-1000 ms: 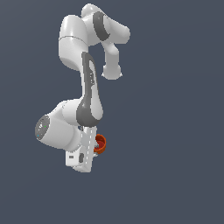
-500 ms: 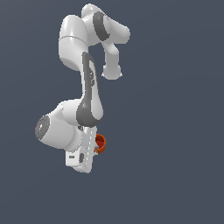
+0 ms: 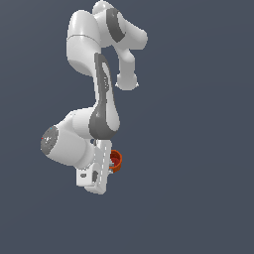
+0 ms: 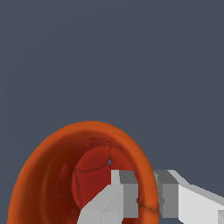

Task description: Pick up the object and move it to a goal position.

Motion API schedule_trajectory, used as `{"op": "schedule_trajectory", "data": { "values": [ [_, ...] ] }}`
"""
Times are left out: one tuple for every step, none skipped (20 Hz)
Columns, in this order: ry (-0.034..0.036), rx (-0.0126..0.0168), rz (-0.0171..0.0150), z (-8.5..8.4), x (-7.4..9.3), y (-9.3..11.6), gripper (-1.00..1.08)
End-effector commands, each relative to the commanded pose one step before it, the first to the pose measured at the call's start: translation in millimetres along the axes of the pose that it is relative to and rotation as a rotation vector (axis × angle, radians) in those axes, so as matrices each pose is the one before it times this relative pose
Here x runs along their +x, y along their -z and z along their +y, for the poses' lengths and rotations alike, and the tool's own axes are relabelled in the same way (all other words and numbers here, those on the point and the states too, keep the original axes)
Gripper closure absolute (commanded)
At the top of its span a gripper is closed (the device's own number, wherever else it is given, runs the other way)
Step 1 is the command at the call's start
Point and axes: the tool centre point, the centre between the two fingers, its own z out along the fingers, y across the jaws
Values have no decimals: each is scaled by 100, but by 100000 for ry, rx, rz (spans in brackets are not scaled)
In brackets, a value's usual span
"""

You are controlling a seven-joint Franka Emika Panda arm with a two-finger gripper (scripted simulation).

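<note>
Claw (image 4: 146, 197) is clamped across the rim wall of the orange-red cup (image 4: 87, 175), one finger inside and one outside, a hold evidently chosen for carrying it beside the wrist toward the goal.

An orange-red cup (image 4: 52, 175) is in the lower left of the wrist view, its darker red inside facing the camera. The gripper (image 4: 146, 199) is pinching the cup's rim, one grey-white finger (image 4: 111, 201) lying inside, the other sitting outside against the wall.
</note>
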Motion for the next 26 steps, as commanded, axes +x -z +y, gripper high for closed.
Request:
{"op": "schedule_trajectory", "data": {
  "values": [
    [155,-224,-81,-281,1194,870,108],
    [0,0,0,-174,557,381,108],
    [0,18,-46,-189,627,408,108],
    [0,0,0,-212,684,468,108],
    [0,26,-64,-228,765,493,108],
    [0,0,0,-255,827,567,108],
    [3,27,-64,-270,910,590,108],
    [0,0,0,-279,913,626,108],
    [6,28,-63,-275,936,604,108],
    [0,0,0,-280,924,635,108],
    [9,21,-43,-277,944,618,108],
    [0,0,0,-280,933,642,108],
    [19,32,-58,-275,962,613,108],
    [0,0,0,-277,937,645,108],
    [0,0,0,-275,936,644,108],
    [29,25,-30,-271,961,621,108],
    [0,0,0,-270,936,644,108],
    [0,0,0,-268,938,646,108],
    [0,0,0,-265,936,644,108],
    [0,0,0,-259,930,639,108],
    [0,0,0,-253,920,632,108],
    [56,12,38,-256,937,627,108],
    [0,0,0,-241,909,622,108],
    [0,0,0,-235,905,619,108],
    [14,-17,66,-238,888,641,108],
    [0,0,0,-220,889,605,108]
  ]
}}
